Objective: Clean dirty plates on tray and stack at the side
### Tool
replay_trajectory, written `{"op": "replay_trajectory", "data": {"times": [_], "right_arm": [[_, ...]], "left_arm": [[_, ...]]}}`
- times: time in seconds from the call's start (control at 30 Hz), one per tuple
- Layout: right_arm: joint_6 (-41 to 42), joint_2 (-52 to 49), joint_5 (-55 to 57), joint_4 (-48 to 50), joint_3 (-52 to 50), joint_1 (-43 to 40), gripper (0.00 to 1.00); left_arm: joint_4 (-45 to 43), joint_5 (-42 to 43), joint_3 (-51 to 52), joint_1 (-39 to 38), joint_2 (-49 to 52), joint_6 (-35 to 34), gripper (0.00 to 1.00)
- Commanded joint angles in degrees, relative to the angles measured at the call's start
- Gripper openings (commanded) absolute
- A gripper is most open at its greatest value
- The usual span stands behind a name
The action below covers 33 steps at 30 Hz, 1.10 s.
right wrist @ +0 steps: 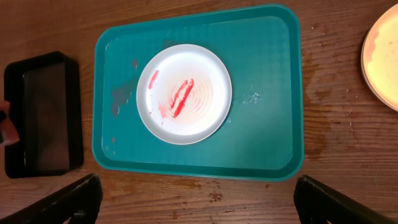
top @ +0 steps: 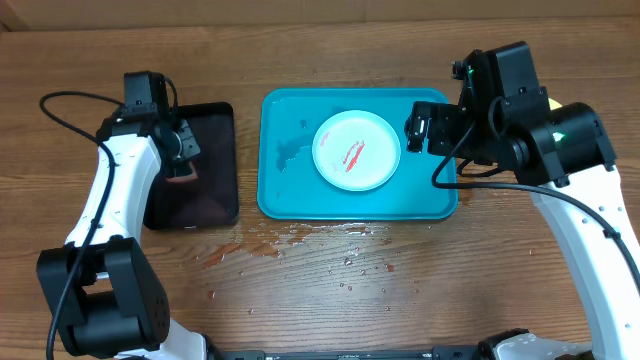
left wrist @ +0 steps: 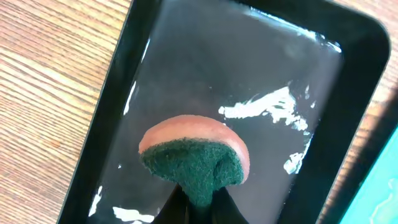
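One smeared plate to go, sponge in hand

Overhead, the white plate (top: 357,150) lies in the middle of the turquoise tray (top: 290,190) with its red smears not yet wiped; the right gripper (top: 420,128) hangs at the tray's right rim and the left gripper (top: 185,160) is over the black tray (top: 205,195). At the left wrist, the fingers are clenched on the sponge (left wrist: 193,162). At the right wrist, the fingers are spread wide and empty, and a yellow-rimmed plate (right wrist: 382,56) sits aside on the table, apparently clean. Wiping and stacking seem to remain.
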State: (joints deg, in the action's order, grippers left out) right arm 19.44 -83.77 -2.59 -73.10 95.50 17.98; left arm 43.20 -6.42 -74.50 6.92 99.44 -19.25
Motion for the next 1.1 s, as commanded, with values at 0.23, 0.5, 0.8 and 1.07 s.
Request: {"op": "replay_trajectory", "data": {"times": [0.23, 0.5, 0.8, 1.07], "right_arm": [[-0.5, 0.7, 0.0, -1.0, 1.1, -0.2, 1.00], [-2.1, 0.7, 0.0, -0.8, 0.8, -0.2, 1.00], [-7.1, -2.5, 0.0, 4.8, -6.9, -0.9, 1.00], [-5.5, -11.6, 0.2, 15.8, -15.8, -0.9, 1.00]], "left_arm": [[-3.7, 12.0, 0.3, 1.7, 0.2, 5.3, 0.04], [-0.8, 7.6, 0.3, 1.3, 0.2, 4.9, 0.04], [-1.2, 11.1, 0.3, 1.2, 0.2, 4.9, 0.04], [0.0, 10.9, 0.3, 1.2, 0.2, 4.9, 0.04]]}}
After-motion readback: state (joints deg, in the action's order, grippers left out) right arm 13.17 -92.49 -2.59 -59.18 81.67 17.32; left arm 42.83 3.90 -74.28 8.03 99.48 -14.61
